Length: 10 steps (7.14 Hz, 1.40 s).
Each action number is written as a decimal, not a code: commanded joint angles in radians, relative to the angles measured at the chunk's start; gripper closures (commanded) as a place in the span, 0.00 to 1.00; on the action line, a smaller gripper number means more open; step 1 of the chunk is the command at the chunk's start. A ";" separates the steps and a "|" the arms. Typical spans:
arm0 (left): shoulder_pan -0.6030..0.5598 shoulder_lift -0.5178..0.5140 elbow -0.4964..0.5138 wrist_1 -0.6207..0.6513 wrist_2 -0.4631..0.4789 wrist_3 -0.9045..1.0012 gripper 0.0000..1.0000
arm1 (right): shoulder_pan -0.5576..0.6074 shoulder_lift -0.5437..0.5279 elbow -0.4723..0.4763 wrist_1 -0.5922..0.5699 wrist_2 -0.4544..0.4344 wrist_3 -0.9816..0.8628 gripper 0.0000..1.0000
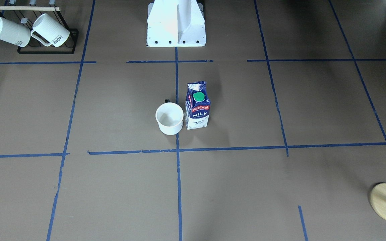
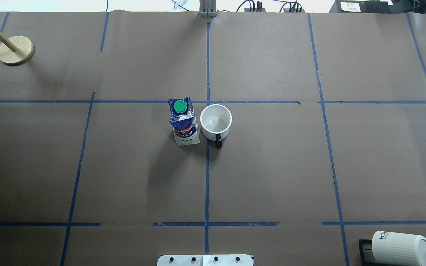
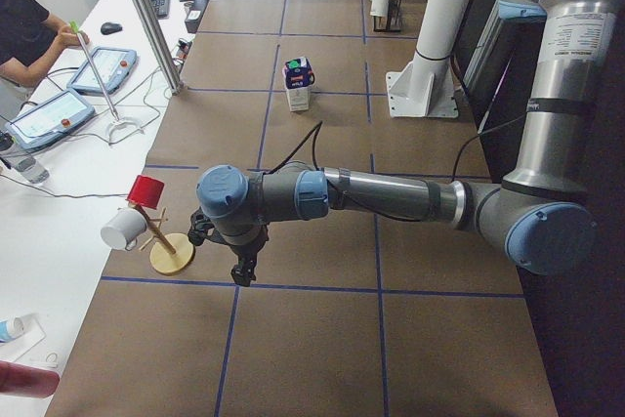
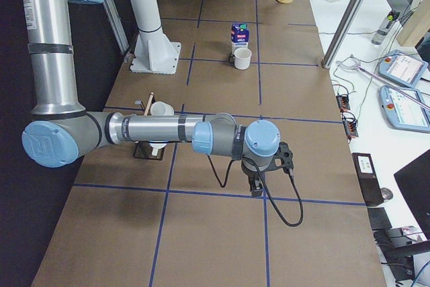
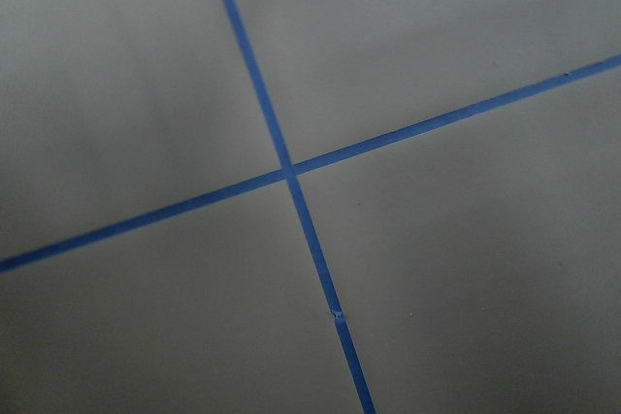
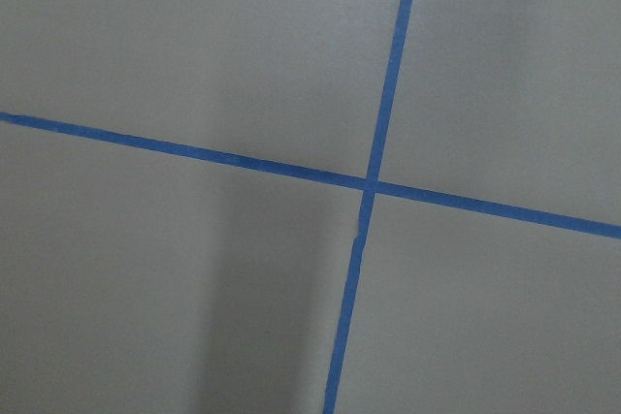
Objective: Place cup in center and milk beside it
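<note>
The cup (image 1: 169, 118), a smooth white mug with a small dark handle turned toward the robot, stands upright on the middle vertical tape line. It is just on the robot's side of the center (image 2: 221, 94). Its smiley face does not show. The milk (image 1: 197, 106), a dark blue carton with a green cap, stands upright close beside the cup (image 2: 216, 122), on the robot's left of it. My left gripper (image 3: 242, 271) hangs high over the table's left end, far from both. My right gripper (image 4: 256, 186) hangs over the right end. Both are open.
A black rack (image 1: 47, 50) with ribbed "HOME" mugs (image 1: 50, 30) stands at the robot's near right corner. A wooden mug tree (image 3: 168, 253) carrying a red and a white cup stands at the far left, close to my left gripper. The white robot base (image 1: 176, 25) stands behind the cup.
</note>
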 commanded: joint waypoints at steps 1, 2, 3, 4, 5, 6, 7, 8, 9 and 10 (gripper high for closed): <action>0.003 0.014 -0.014 -0.007 -0.003 -0.085 0.00 | -0.065 -0.003 0.027 -0.023 -0.004 0.046 0.00; 0.004 0.118 -0.067 -0.076 -0.003 -0.067 0.00 | -0.066 -0.014 0.027 -0.022 -0.002 0.046 0.00; 0.003 0.158 -0.075 -0.169 -0.003 -0.068 0.00 | -0.070 -0.014 0.024 -0.022 -0.004 0.046 0.00; 0.003 0.181 -0.075 -0.202 -0.003 -0.065 0.00 | -0.070 -0.017 0.030 -0.022 -0.002 0.046 0.00; 0.003 0.189 -0.079 -0.227 -0.009 -0.067 0.00 | -0.070 -0.014 0.030 -0.022 -0.002 0.046 0.00; 0.007 0.182 -0.069 -0.215 0.001 -0.073 0.00 | -0.070 -0.014 0.030 -0.020 0.002 0.048 0.00; 0.007 0.179 -0.090 -0.180 0.001 -0.071 0.00 | -0.072 -0.014 0.030 -0.019 0.001 0.048 0.00; 0.009 0.173 -0.112 -0.116 0.001 -0.071 0.00 | -0.073 -0.011 0.030 -0.019 0.004 0.051 0.00; 0.021 0.142 -0.107 -0.069 0.021 -0.070 0.00 | -0.076 -0.011 0.028 -0.019 0.004 0.057 0.00; 0.021 0.142 -0.112 -0.066 0.076 -0.070 0.00 | -0.076 -0.011 0.030 -0.014 0.007 0.069 0.00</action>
